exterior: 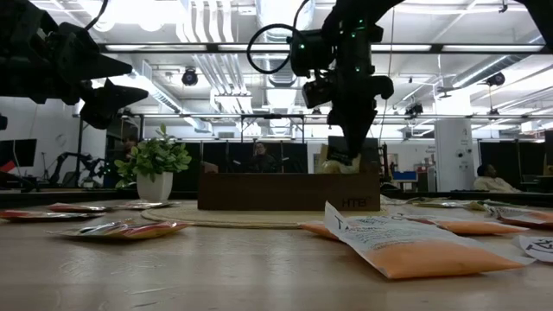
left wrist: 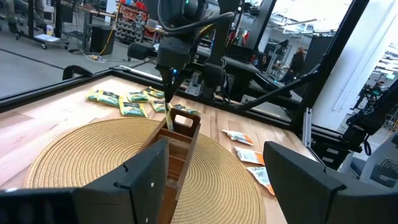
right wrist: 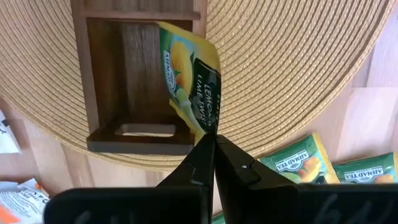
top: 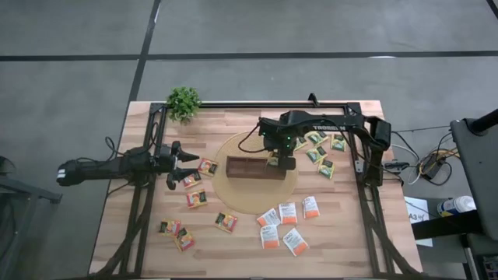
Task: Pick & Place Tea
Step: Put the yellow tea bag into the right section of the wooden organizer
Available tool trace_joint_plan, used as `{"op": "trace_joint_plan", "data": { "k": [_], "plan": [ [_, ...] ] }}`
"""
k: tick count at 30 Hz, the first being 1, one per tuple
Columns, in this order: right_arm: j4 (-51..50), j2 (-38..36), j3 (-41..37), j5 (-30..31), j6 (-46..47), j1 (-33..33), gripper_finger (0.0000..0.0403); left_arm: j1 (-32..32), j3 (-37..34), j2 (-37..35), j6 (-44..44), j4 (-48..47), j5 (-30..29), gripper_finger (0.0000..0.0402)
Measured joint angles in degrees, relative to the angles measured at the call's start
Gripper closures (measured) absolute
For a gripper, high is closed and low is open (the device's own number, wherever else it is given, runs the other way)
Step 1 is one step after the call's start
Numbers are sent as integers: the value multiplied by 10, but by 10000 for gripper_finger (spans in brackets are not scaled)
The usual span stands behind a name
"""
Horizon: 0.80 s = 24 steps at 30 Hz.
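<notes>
My right gripper (top: 278, 159) points down over the right end of the long dark wooden box (top: 253, 167), which lies on a round woven mat (top: 233, 198). It is shut on a green-yellow tea sachet (right wrist: 189, 81) that hangs over the box's end compartment (right wrist: 134, 74). More green-yellow sachets (top: 323, 152) lie at the far right. White-orange ones (top: 284, 222) lie near the front, and yellow-red-black ones (top: 194, 194) on the left. My left gripper (top: 187, 165) waits open and level at the table's left, holding nothing. My right gripper pinches the sachet by a narrow bit of its top edge (right wrist: 209, 129) between its two fingers (right wrist: 239, 165), coming from above and pointing down. The sachet hangs tilted below the fingers. In the low view its lower part (exterior: 331, 161) dips behind the box's rim.
A small potted plant (top: 184, 102) stands at the far left of the table. Black frame rails (top: 362, 167) run along the left, right and far sides. The box (left wrist: 177, 140) lies between the two arms. Bare wood shows at the near left corner.
</notes>
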Motion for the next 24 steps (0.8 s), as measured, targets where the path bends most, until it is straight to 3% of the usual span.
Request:
{"op": "trace_joint_plan", "data": {
  "k": [16, 24],
  "plan": [
    [-58, -1, 44, -6, 4, 0, 394, 0, 0, 0, 0, 0, 0, 145],
    [-54, -1, 46, -53, 4, 0, 392, 0, 0, 0, 0, 0, 0, 145]
  ]
}}
